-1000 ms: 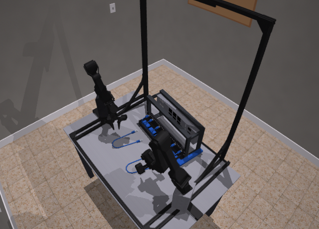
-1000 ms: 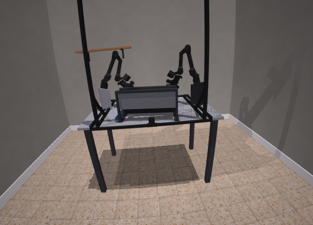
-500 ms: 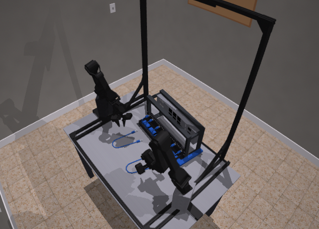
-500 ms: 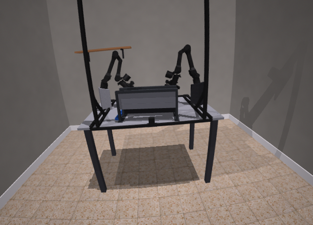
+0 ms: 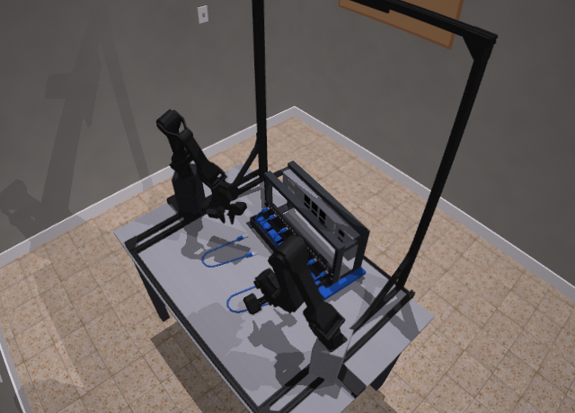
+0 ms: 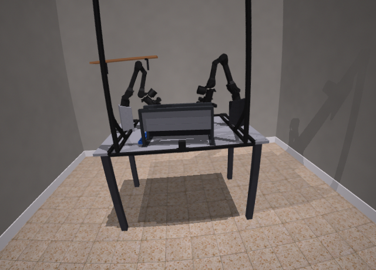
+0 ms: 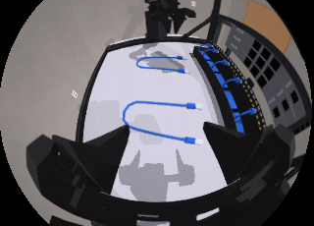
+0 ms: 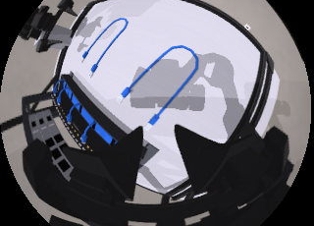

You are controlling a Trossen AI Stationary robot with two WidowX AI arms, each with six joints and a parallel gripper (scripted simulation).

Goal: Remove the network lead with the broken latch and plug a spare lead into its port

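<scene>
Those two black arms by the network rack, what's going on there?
Neither arm is handling anything. The left gripper and right gripper are open and empty above the table. Both spare leads lie looped on the table, so neither is plugged in. I can't tell which panel lead is broken.
</scene>
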